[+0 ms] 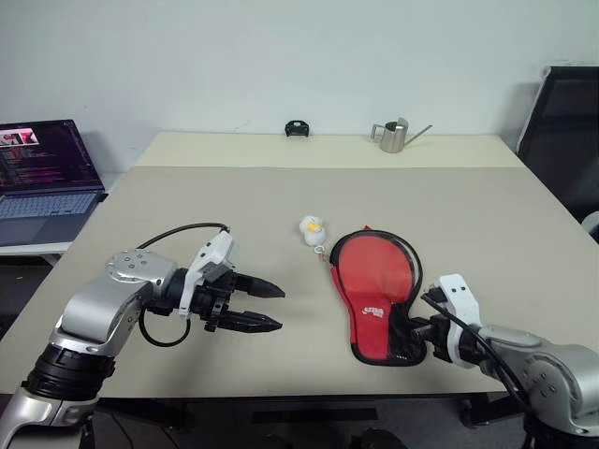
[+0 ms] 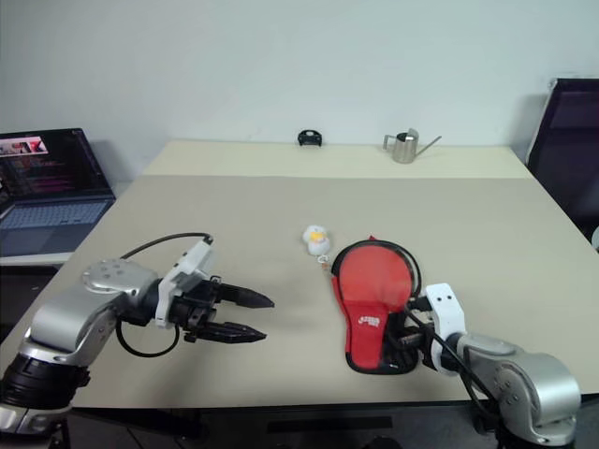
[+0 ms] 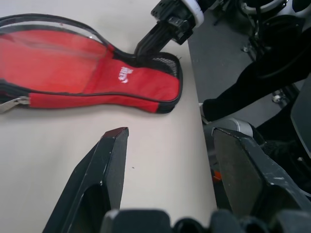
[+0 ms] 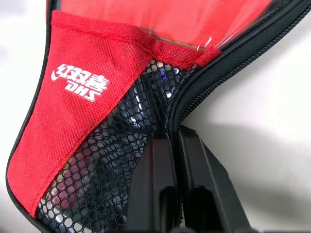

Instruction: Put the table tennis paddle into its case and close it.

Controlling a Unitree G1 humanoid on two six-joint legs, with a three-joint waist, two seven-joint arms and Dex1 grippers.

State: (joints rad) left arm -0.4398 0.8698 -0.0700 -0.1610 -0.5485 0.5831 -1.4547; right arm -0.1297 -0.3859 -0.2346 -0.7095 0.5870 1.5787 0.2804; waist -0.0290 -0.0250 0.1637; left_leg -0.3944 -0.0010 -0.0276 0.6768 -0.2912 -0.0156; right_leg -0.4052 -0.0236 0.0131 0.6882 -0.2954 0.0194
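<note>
The right gripper's (image 1: pixel 418 329) jaws are pressed together on the edge of the case (image 1: pixel 374 292), pinching the zip rim beside the black mesh pocket at its narrow handle end; the left gripper's (image 1: pixel 267 307) jaws stand apart, holding nothing, above bare bench (image 1: pixel 234 196) well to the left of the case. The case lies flat near the bench's front edge, wide end away from the robot, its fluffy charm (image 1: pixel 312 228) just beyond it. The table tennis paddle (image 3: pixel 46 51) appears to sit inside already: a smooth red face shows under a clear film within the rim. Judging from that, insertion looks done. What is left is closing: the zip track along the rim still looks parted, so the zipper remains to be drawn around
</note>
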